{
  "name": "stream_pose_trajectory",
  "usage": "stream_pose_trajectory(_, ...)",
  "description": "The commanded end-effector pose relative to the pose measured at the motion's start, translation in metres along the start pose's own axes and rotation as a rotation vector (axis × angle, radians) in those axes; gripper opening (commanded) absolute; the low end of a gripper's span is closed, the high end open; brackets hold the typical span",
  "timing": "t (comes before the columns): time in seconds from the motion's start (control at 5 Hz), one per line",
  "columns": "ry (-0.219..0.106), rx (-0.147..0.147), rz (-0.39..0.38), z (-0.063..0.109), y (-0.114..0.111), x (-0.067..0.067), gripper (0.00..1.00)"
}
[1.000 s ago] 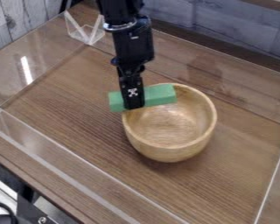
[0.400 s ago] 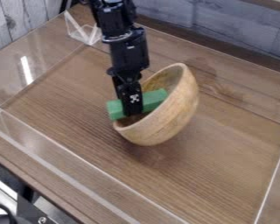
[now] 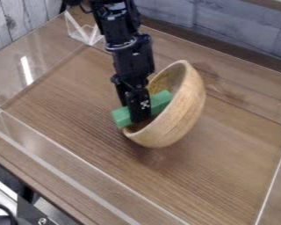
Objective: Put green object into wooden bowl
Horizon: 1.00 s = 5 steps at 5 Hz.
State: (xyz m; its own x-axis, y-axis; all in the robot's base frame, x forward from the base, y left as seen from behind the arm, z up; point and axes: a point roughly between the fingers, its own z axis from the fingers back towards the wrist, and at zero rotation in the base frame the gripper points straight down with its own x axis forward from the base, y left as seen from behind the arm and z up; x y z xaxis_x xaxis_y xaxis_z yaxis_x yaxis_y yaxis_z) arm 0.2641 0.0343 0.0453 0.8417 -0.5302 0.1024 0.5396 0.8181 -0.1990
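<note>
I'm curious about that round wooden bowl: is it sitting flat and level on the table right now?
No, the round light-tan wooden bowl is tipped up on its side, its opening facing the black gripper and the flat bright-green block.

- Wooden bowl (image 3: 178, 110): light tan wood with fine visible grain, smooth and softly matt.
- Green object (image 3: 153, 104): bright green, plain and matt, like foam or rubber.
- Gripper (image 3: 137, 107): black, hard-looking, dull finish with small white markings.
- Table (image 3: 73, 105): dark brown wood-grain surface, slightly glossy.
- Clear walls (image 3: 25, 132): transparent, shiny plastic.
</note>
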Motion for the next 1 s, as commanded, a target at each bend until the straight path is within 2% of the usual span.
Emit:
stream_pose_trajectory(0.0,-0.002,0.007,-0.058,0.011,-0.002,0.011,1.0)
stream_pose_trajectory(0.6,-0.022,0.013,0.07,0.002,-0.001,0.015,1.0)
stream_pose_trajectory(0.8,-0.029,0.015,0.097,0.003,-0.005,0.023,1.0)
